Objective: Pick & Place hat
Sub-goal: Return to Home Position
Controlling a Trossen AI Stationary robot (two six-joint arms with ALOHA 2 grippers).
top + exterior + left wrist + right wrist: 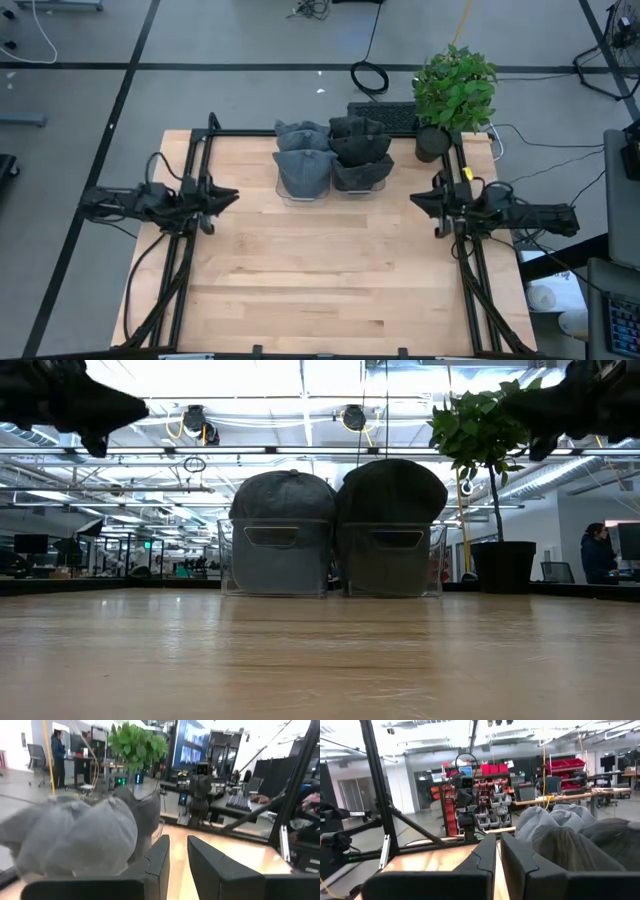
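Three black fabric caps point(360, 150) sit heaped in the right clear plastic bin point(436, 560) at the far middle of the pale wooden surface point(320, 290). Their crowns rise well above its rim. Touching it on the left is a second clear plastic bin point(226, 560) with a pile of grey fabric caps point(302, 165).

The left pincer point(228, 197) hovers at the left edge of the surface and the right pincer point(418, 200) at the right edge. Both are well apart from the bins. Each has its fingers drawn nearly together, with only a slit between them, and holds nothing.

The caps look light and soft, so a crown would probably fold under a squeeze rather than resist it. The brim is likely the stiffest part and should give the surest hold. A pinch of crown fabric at the top should also lift one, since there is little weight to slip. Because the caps are piled loosely, pulling one may drag its neighbour or tip the heap over the bin's rim. With every black cap in the right bin, the sorting looks finished.
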